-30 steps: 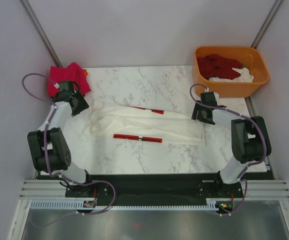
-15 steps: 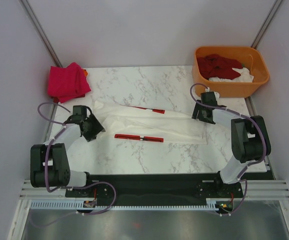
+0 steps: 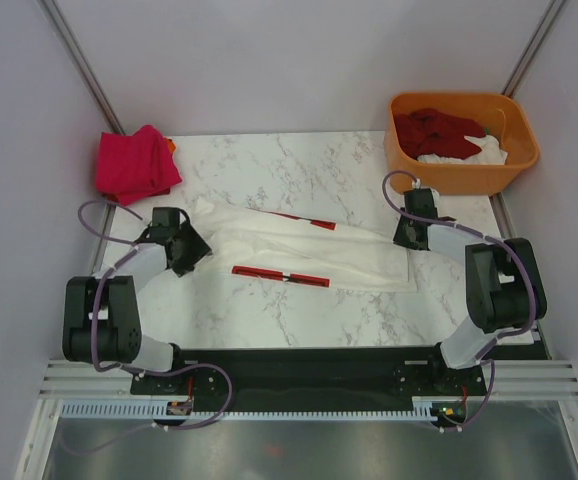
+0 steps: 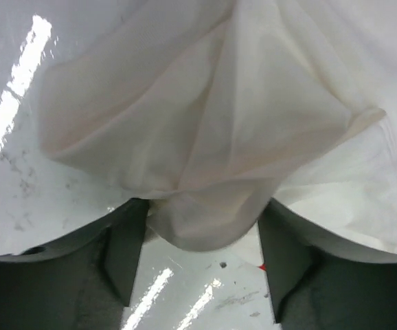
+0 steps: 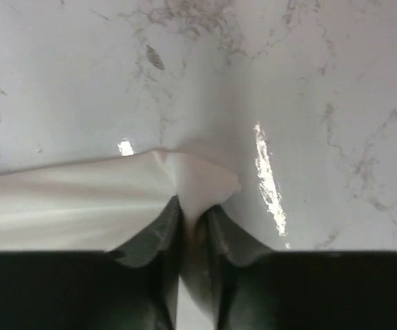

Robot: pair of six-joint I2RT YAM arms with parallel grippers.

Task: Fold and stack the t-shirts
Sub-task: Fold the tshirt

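Both arms reach low over the marble table [image 3: 299,170], the left gripper [image 3: 183,246] tipped down at one end of the white t-shirt [image 3: 319,250] and the right gripper [image 3: 412,234] at the other. The left fingers [image 4: 124,251] stand spread, and a bulging fold lies loose between them. The right fingers [image 5: 159,240] pinch a corner tight, though the cloth below their pads is cut off. The shirt lies rumpled and long between the two grippers, with its red printed bar [image 3: 279,276] facing up.
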